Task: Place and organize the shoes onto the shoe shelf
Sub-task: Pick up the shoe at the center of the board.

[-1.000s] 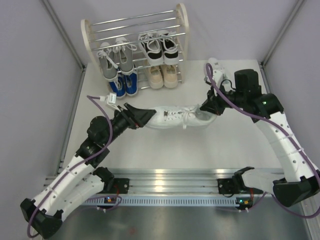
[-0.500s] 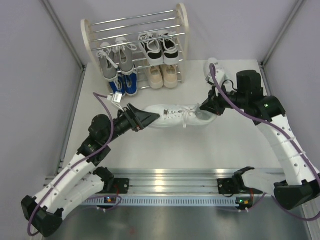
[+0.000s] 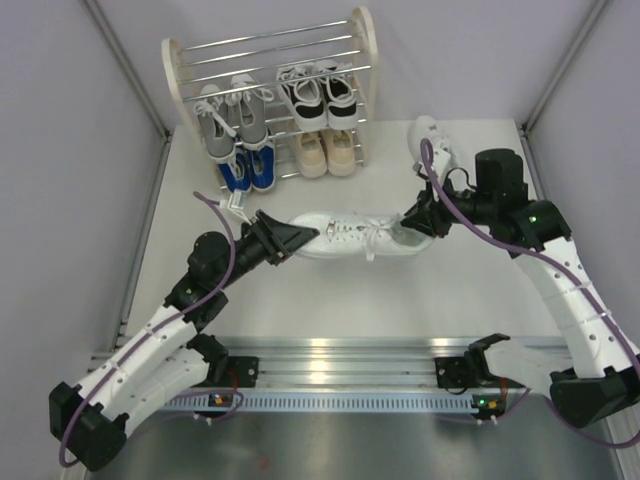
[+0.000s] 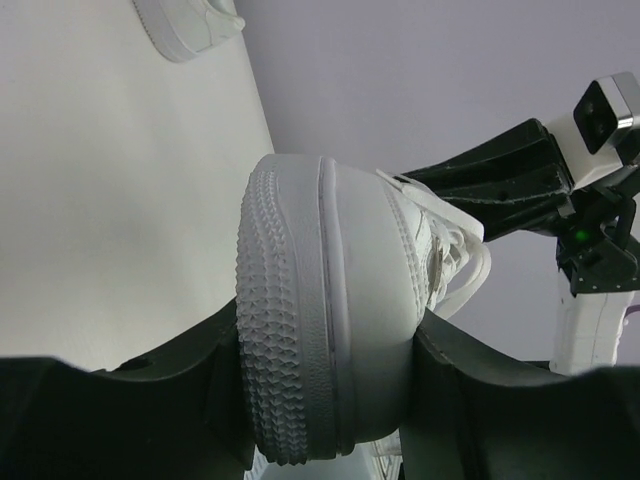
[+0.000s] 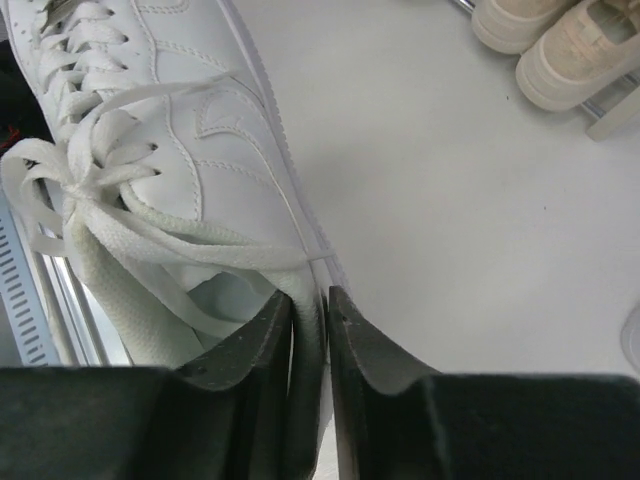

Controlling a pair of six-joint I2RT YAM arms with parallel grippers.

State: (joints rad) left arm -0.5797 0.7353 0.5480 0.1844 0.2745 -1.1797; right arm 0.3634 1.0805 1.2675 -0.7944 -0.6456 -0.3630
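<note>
Since the earlier frame, the left arm has advanced toward the far right and the left pincer [image 3: 308, 234] has closed in around the toe of the white shoe [image 3: 355, 236]. The shoe itself has hardly shifted.

1. Left pincer: grasping the toe. The left wrist view shows the ribbed sole edge and the toe cap pressed between both fingers.
2. Right pincer [image 3: 408, 222]: clenched on the heel collar. The right wrist view shows the collar edge nipped in a narrow gap between the fingers.
3. The white shoe spans the middle of the worktop [image 3: 330, 300], left to right, between the 2 pincers.

Likely faults from here:
- Both pincers hold 1 shoe. If the arms move out of step, the shoe is likely to be stretched or twisted, and the thin collar hold could slip.
- The toe is rounded and smooth, so the left grip may slide off during a lift.
- The loose laces [image 5: 120, 240] lie beside the right fingers and could snag.

The second white shoe [image 3: 428, 133] lies at the far right of the worktop, well apart from the first.

The shoe shelf [image 3: 365, 60] stands at the far edge:
- Middle tier: grey pair [image 3: 232, 120] left, black-and-white pair [image 3: 320, 95] right.
- Lower tier: blue pair [image 3: 248, 172] left, beige pair [image 3: 326, 150] right.
- No shoe shows on the top rods.
</note>
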